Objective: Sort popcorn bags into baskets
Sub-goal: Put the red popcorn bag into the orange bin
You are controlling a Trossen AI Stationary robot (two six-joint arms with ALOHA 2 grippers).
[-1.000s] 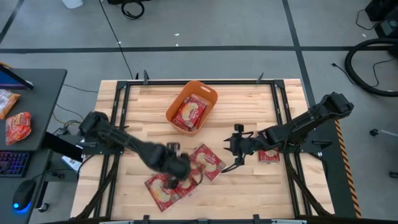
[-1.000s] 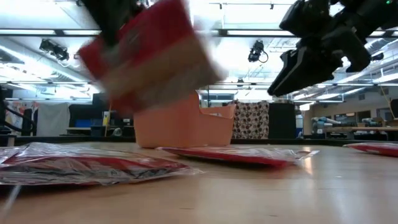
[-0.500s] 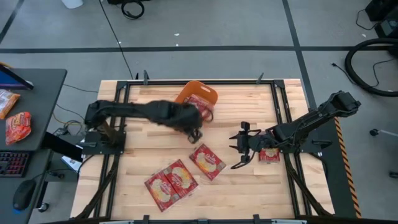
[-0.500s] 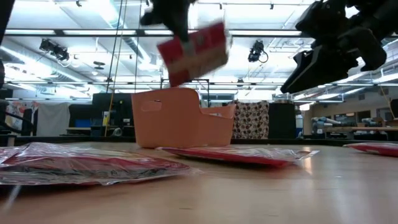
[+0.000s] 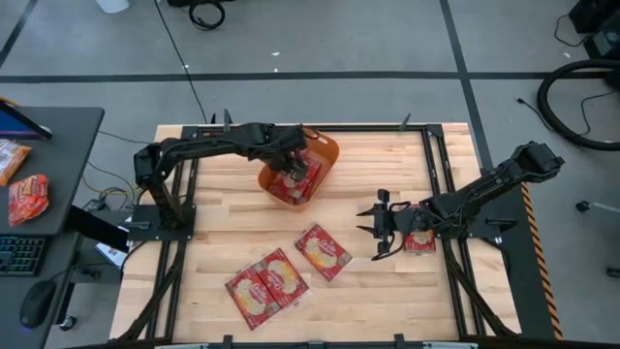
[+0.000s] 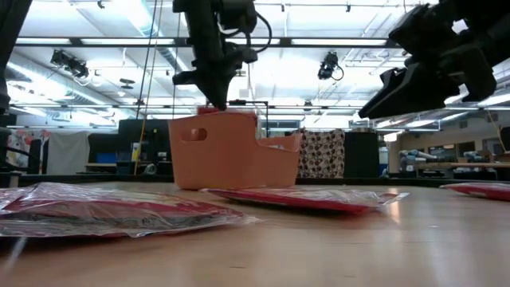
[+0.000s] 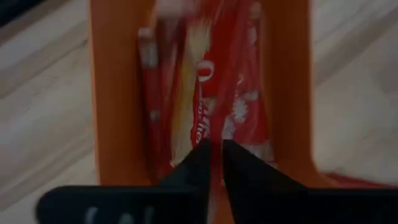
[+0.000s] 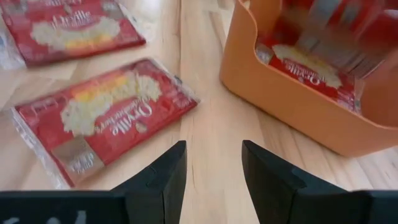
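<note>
— Where is your left hand?

— Over the orange tub at the table's far side, pinching a popcorn bag edge-on, its long axis pointing straight down into the tub onto the bags there.

— And the right hand?

— It hovers with fingers spread, empty. The nearest loose bag lies flat just to its left, skewed diagonally; two more sit beyond, another under my right arm. My right hand is nearer that bag, I judge.
</note>
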